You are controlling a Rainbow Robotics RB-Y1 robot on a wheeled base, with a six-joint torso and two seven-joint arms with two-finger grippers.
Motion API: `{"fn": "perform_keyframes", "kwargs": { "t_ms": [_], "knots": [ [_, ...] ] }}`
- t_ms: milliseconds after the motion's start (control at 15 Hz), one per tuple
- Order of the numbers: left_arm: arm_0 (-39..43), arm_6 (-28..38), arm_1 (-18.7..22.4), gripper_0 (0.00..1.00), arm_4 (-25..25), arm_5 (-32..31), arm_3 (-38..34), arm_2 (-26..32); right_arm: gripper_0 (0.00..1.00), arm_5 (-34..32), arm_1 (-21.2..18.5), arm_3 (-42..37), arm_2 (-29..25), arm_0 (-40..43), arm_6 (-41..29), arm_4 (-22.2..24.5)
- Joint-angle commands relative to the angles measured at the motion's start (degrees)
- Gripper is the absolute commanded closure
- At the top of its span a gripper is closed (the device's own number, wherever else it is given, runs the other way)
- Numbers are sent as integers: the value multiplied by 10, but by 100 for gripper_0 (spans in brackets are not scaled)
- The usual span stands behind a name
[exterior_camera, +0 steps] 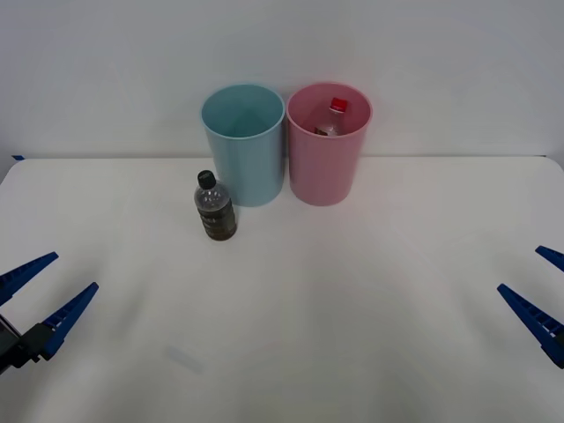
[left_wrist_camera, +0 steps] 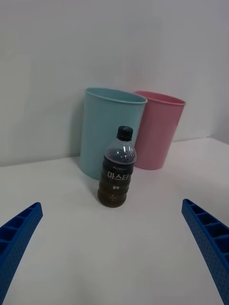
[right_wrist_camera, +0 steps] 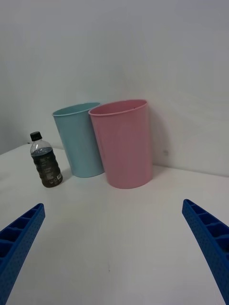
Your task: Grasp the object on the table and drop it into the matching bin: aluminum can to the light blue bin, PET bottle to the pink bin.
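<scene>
Front view: PET bottle point(exterior_camera: 214, 206) upright toward the table's point(exterior_camera: 352, 335) far edge, just before the light blue bin point(exterior_camera: 243, 144), both grippers spread wide and empty near the front corners; left wrist view: left gripper point(left_wrist_camera: 114, 250) faces it squarely, so take it below the cap; right wrist view: right gripper point(right_wrist_camera: 114, 250) idle, pink bin point(right_wrist_camera: 123, 142) alongside.

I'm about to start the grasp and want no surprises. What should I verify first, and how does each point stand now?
1. PET bottle upright on the table: ok.
2. Left gripper open, low at the near left edge: ok.
3. Right gripper open, parked at the near right edge: ok.
4. Bare table between left gripper and bottle: ok.
5. Pink bin upright, mouth open, a red-capped bottle already inside: ok.
6. Bottle stands apart from the light blue bin: ok, though close.
</scene>
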Motion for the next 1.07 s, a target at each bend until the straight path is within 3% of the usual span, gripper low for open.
{"fn": "perform_keyframes", "kwargs": {
  "t_ms": [67,600,1067],
  "knots": [
    [-1,-10,0,0,-13,50,0,-42,0,0,0,0,0,0,0,0],
    [-29,-35,-12,0,-36,179,1,-157,0,0,0,0,0,0,0,0],
    [-67,-41,-65,0,-69,214,35,-173,0,0,0,0,0,0,0,0]
  ]
}}
